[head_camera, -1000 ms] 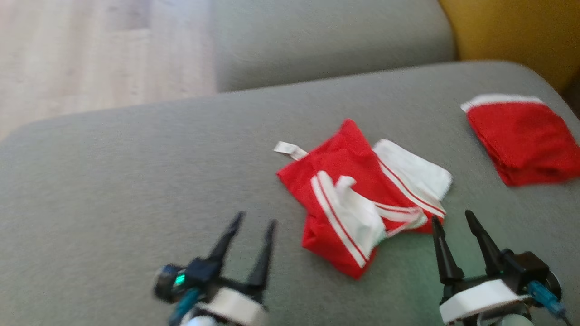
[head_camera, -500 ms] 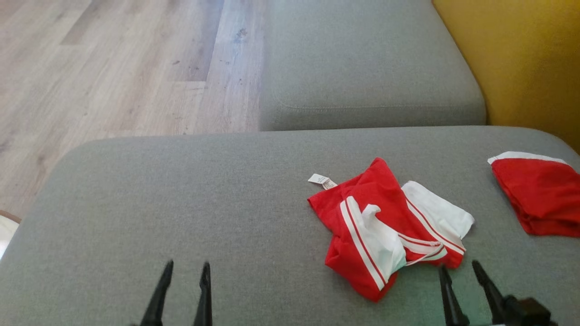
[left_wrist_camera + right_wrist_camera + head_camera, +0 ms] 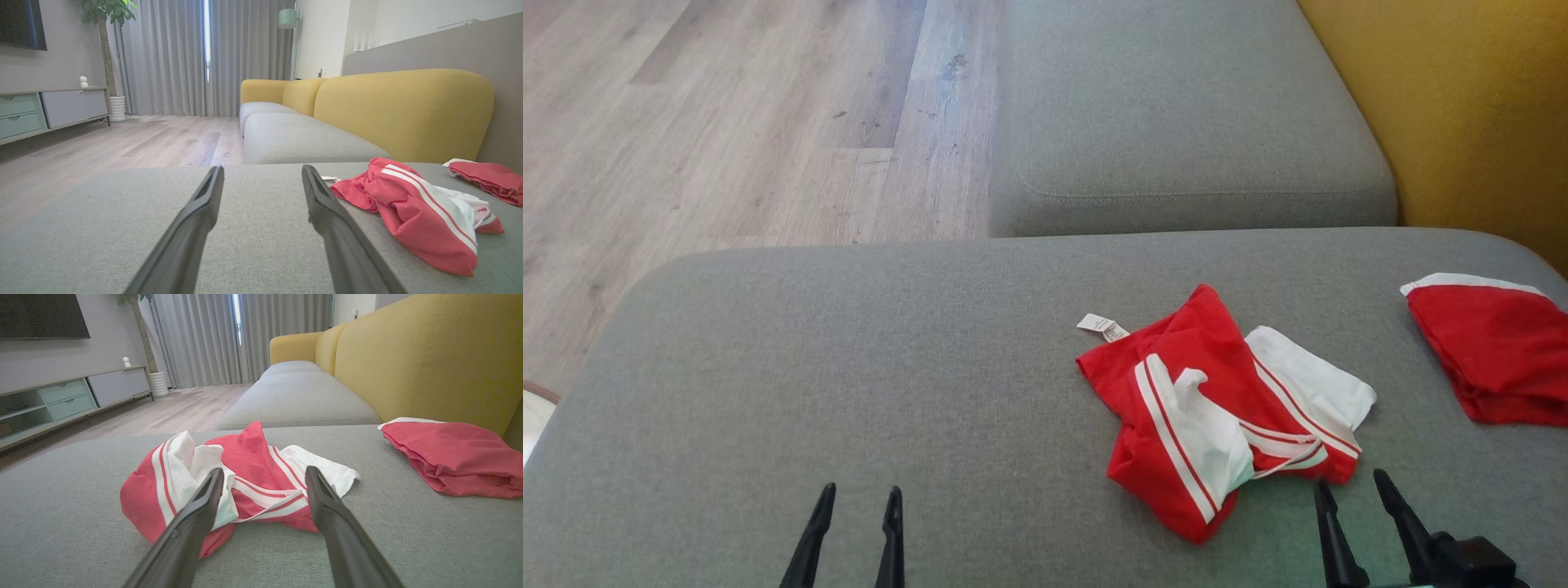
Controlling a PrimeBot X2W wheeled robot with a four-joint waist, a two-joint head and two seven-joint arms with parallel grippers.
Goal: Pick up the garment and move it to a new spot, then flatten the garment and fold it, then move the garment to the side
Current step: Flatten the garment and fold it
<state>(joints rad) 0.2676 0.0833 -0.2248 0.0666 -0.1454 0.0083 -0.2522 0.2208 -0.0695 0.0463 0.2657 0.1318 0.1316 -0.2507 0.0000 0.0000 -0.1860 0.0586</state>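
**Crumpled garment on the cushion, both grippers empty**

The garment (image 3: 1217,416), red with white stripes and panels, lies crumpled on the right half of the grey cushion (image 3: 849,367). A white tag (image 3: 1103,327) sticks out at its far-left side. A second red cloth (image 3: 1494,351) lies apart from it at the cushion's right edge. The right gripper (image 3: 1351,479) points at the garment from just beside its near side, jaws wide open and holding nothing. The left gripper (image 3: 862,490) is over bare cushion, well to the garment's left, jaws likewise spread and empty.
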